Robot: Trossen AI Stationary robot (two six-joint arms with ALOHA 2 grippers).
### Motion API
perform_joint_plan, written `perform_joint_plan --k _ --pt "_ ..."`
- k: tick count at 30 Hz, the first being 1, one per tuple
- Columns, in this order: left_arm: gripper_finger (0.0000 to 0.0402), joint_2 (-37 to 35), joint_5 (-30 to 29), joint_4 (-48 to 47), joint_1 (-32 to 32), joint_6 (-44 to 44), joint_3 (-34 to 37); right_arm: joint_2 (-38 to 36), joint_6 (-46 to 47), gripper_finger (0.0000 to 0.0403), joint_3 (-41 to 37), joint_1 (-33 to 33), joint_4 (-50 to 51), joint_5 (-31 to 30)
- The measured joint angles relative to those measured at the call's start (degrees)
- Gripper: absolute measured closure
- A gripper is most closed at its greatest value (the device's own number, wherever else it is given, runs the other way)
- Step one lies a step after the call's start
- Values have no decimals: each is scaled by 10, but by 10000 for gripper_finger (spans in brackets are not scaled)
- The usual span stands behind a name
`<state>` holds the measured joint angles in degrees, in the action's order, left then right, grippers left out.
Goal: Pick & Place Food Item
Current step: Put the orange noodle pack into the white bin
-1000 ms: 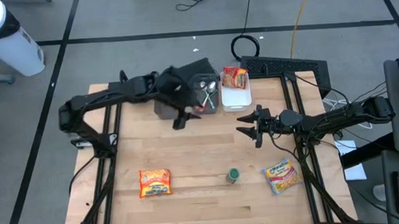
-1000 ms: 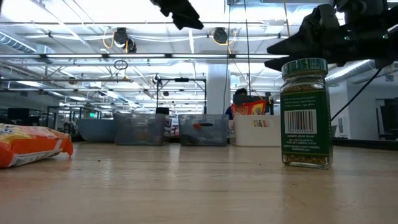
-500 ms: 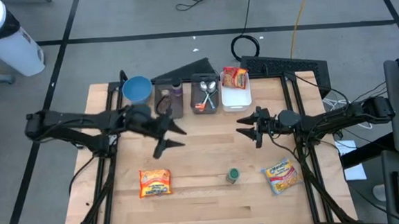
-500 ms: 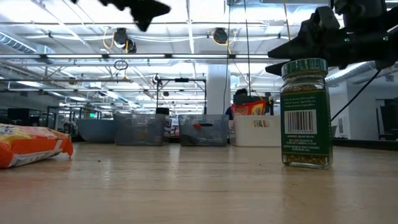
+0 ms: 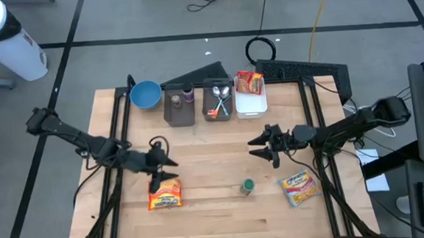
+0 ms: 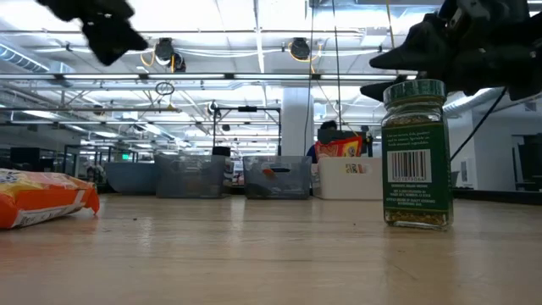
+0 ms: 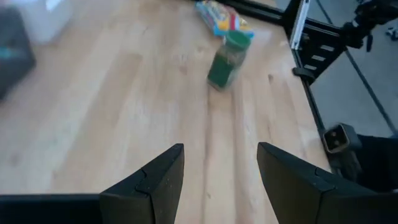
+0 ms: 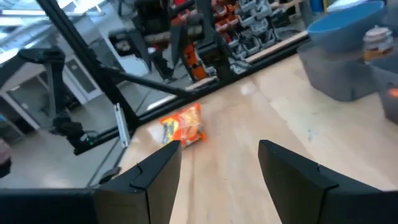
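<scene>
An orange food packet [image 5: 164, 194] lies flat near the table's front left; it also shows in the low view [image 6: 42, 196] and the right wrist view [image 8: 183, 124]. My left gripper [image 5: 167, 171] hangs open well above its far edge, touching nothing [image 7: 221, 162]. A green-lidded spice jar [image 5: 247, 186] stands upright at the front centre [image 6: 415, 152]. A yellow packet [image 5: 299, 187] lies to its right. My right gripper [image 5: 253, 147] hovers open over the table's middle right, pointing left [image 8: 221, 158]. Another orange-red packet [image 5: 249, 80] sits in the white tray [image 5: 250, 108].
Along the far edge stand a blue bowl [image 5: 145, 94], a grey bin with small jars [image 5: 179, 108] and a grey bin with spoons [image 5: 218, 102]. Black frame rails [image 5: 120, 176] run along both table sides. Bare wood lies between the two grippers.
My left gripper has swung from above the far bins toward the near left, sinking and rolling, and now hangs over the orange packet. It stays open. My right gripper has drifted a little toward the near edge.
</scene>
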<state>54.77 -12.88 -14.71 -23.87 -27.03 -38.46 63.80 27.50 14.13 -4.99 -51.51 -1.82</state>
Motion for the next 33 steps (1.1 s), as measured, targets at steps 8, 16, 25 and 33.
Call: perform_joint_plan --k 8,16,25,33 --pt "188 -9 -20 -23 -128 -198 15 57 5 195 0 -27 -61 -28" --pt "188 -8 -115 -65 -273 -458 15 93 19 197 0 -44 -79 -28" --pt "188 28 -362 -67 -435 -684 15 125 14 199 0 -97 -103 -28" --pt "188 154 -342 -66 -451 -867 15 139 1 201 0 -135 -124 -30"
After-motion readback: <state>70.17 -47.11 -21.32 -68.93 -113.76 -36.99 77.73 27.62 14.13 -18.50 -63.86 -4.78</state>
